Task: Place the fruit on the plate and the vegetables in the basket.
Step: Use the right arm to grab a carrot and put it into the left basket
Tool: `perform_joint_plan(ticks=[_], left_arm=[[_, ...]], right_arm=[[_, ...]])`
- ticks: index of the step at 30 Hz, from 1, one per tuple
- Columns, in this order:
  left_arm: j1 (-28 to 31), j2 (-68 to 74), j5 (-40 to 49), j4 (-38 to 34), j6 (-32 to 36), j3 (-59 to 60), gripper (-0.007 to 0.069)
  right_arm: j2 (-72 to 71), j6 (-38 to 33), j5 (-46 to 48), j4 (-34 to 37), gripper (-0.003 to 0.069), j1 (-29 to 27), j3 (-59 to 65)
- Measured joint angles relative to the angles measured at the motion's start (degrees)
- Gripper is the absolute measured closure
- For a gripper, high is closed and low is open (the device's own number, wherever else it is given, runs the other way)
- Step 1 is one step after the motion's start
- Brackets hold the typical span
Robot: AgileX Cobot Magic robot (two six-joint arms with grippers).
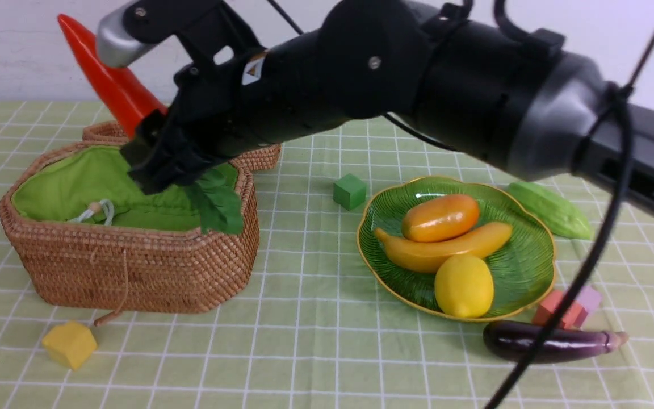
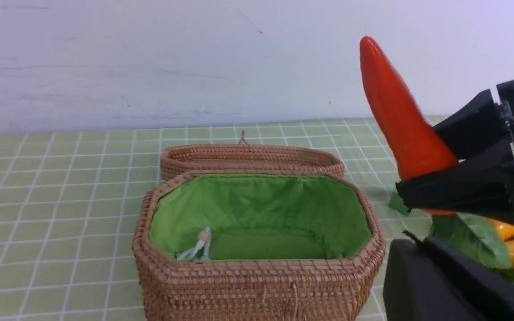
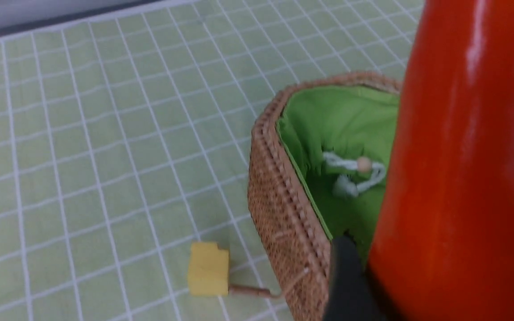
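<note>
you've got a red-orange carrot [image 1: 108,79] with dark green leaves [image 1: 216,201], a tan woven basket [image 1: 134,267] lined bright green, a ribbed green gold-rimmed plate [image 1: 525,261], and a pale green tablecloth [image 1: 304,352] gridded white.

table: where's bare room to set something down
Free: checked cloth between the tan woven wicker basket and the green ribbed glass plate, nearer than the small green cube. Crowded: around the plate's right side, purple eggplant, pale green gourd.
</note>
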Motion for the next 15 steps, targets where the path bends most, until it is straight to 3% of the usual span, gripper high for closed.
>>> perform_joint_plan(ticks=[8, 15], left_arm=[[0.0, 0.0, 2.0, 3.0, -3.2, 0.0, 0.0637], [0.0, 0.0, 1.7, 3.1, -3.4, 0.0, 0.0637]], right_arm=[[7.9, -3.9, -1.0, 5.8, 0.0269, 0.0, -7.8], [13.2, -14.8, -12.3, 9.9, 0.0269, 0.0, -10.7]])
